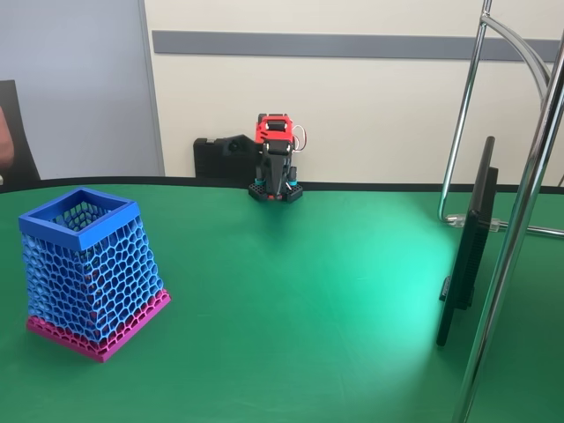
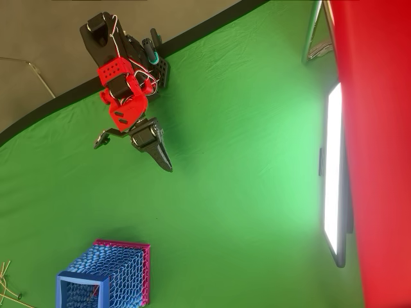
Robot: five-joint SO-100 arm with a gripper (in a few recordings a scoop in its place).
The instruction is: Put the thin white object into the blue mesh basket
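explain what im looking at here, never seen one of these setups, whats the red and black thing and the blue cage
The red and black thing is a small robot arm bolted at the far edge of a green table. Its pointed black tip is the pincer, the part that grabs things. Here the arm is folded back near its base, and the pincer looks shut with nothing in it.

One picture comes from a camera standing at table height, facing the arm. The other looks straight down from above.

The blue cage is a honeycomb mesh basket with a pink band at its base, standing on the table well away from the arm. Something thin may lie inside it in the overhead view, but it is too small to be sure. On the right a flat screen stands edge-on beside chrome tubes.
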